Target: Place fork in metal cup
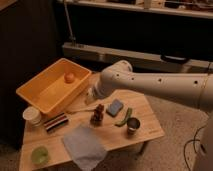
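Note:
The metal cup [133, 126] stands upright near the right front of the wooden table [150, 131], just right of a green pod [123, 117]. A faint thin pale fork [77, 110] lies flat on the table in front of the yellow bin, left of a dark reddish object [97, 115]. My white arm reaches in from the right. The gripper [91, 96] hangs over the table by the bin's right front corner, slightly above and right of the fork and well left of the metal cup.
A yellow bin [37, 95] holding an orange ball [69, 77] fills the back left. A blue sponge [115, 107], white ribbed cup [32, 116], dark striped block, grey cloth [85, 145] and green cup [40, 155] are also on the table. A dark shelf stands behind.

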Controlling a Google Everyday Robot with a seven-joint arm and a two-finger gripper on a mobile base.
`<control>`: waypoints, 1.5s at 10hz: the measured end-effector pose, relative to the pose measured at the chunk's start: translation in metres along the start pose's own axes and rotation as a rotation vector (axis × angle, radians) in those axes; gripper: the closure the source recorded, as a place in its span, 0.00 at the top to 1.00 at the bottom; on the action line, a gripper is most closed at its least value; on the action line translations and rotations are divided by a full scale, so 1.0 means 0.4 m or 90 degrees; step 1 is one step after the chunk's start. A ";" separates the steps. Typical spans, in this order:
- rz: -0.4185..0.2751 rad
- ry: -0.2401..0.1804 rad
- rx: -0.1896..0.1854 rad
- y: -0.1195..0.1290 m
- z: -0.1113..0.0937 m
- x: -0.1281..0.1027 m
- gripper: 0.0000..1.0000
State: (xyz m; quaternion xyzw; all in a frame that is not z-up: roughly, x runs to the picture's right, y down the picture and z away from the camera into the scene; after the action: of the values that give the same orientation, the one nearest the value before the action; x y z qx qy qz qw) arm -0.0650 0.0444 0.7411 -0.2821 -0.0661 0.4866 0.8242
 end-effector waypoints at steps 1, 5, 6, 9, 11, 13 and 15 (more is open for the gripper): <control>-0.044 0.021 -0.002 -0.003 0.024 -0.023 0.65; -0.236 0.084 -0.023 -0.046 0.125 -0.092 0.65; -0.252 0.092 -0.023 -0.049 0.141 -0.093 0.65; -0.283 0.106 -0.041 -0.006 0.222 -0.096 0.65; -0.290 0.109 -0.052 0.006 0.272 -0.077 0.65; -0.299 0.118 -0.067 0.023 0.332 -0.054 0.65; -0.307 0.134 -0.079 0.040 0.397 -0.015 0.65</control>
State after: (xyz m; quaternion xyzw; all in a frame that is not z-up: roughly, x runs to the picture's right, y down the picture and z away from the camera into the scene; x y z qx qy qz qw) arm -0.1414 0.1087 0.8658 -0.3573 -0.0752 0.2389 0.8998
